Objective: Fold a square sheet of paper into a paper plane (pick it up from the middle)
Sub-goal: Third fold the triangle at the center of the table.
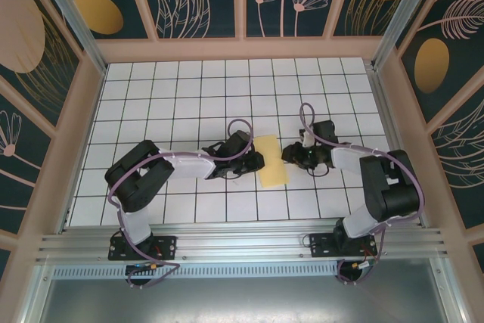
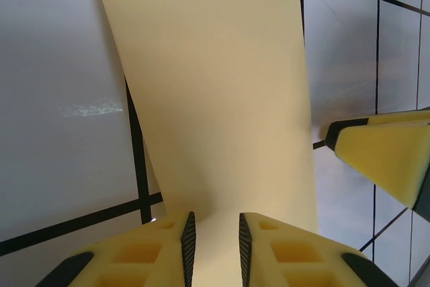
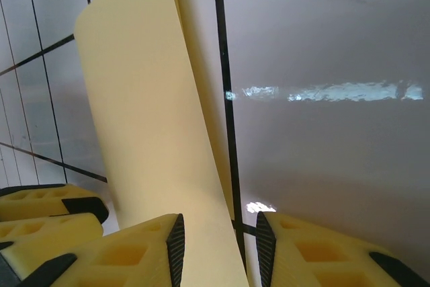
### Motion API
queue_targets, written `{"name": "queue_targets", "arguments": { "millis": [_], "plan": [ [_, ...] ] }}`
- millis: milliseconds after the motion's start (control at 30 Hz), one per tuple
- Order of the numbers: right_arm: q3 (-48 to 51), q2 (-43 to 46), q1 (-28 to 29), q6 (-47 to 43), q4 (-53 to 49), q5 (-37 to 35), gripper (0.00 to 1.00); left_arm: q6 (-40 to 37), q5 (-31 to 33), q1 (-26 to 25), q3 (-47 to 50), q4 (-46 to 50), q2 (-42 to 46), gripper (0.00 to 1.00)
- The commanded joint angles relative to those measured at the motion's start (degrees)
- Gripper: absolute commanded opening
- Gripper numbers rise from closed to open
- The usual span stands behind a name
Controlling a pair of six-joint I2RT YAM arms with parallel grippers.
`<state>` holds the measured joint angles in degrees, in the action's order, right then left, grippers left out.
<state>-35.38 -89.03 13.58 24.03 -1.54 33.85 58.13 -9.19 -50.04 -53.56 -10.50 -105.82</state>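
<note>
Sheet of paper [image 1: 273, 161]: pale yellow and plain. It lies on the white grid table [image 1: 189, 96] near the middle, a little toward 6 o'clock. From above it reads as a narrow upright oblong rather than a square, with its long side running from 12 to 6.

Paper's lie: the right wrist view shows one layer lifted as a flap, with a paler layer flat beneath it along the 3 o'clock edge.

Left gripper [image 1: 255, 163]: at 9 o'clock of the paper, touching its edge, with the arm reaching in from 8 o'clock.

Left gripper's jaws: close together, leaving a slim gap. In the left wrist view the paper runs down from 12 o'clock straight into that gap and fills it. I cannot tell whether the pads are truly clamping it.

Right gripper [image 1: 290, 156]: at 3 o'clock of the paper, just beside its edge, with the arm coming from 4 o'clock.

Right gripper's jaws: partly open. In the right wrist view the lifted flap passes between the fingers [image 3: 134, 257] and sits against the 9 o'clock one. A strip of bare table and a black grid line show between the paper's edge and the 3 o'clock finger, so nothing is pinched.

Grippers to each other: facing across the paper. Each wrist view catches the yellow fingertip of the other at its edge.
</note>
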Motion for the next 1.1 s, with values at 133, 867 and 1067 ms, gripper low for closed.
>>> {"name": "queue_targets", "arguments": {
  "millis": [133,867,1067],
  "plan": [
    [1.3,-1.3,0.0,-2.2,1.5,6.6,0.35,0.5,-1.6,-0.1,-0.2,-1.8,-1.6,0.26],
    [5.1,3.6,0.2,0.4,3.5,8.8,0.28,-0.7,-1.1,-0.1,1.1,-0.9,0.4,0.26],
    [2.9,1.3,-0.1,0.0,2.8,9.5,0.29,-1.1,-0.4,-0.1,2.9,-1.6,3.3,0.27]
  ]
}}
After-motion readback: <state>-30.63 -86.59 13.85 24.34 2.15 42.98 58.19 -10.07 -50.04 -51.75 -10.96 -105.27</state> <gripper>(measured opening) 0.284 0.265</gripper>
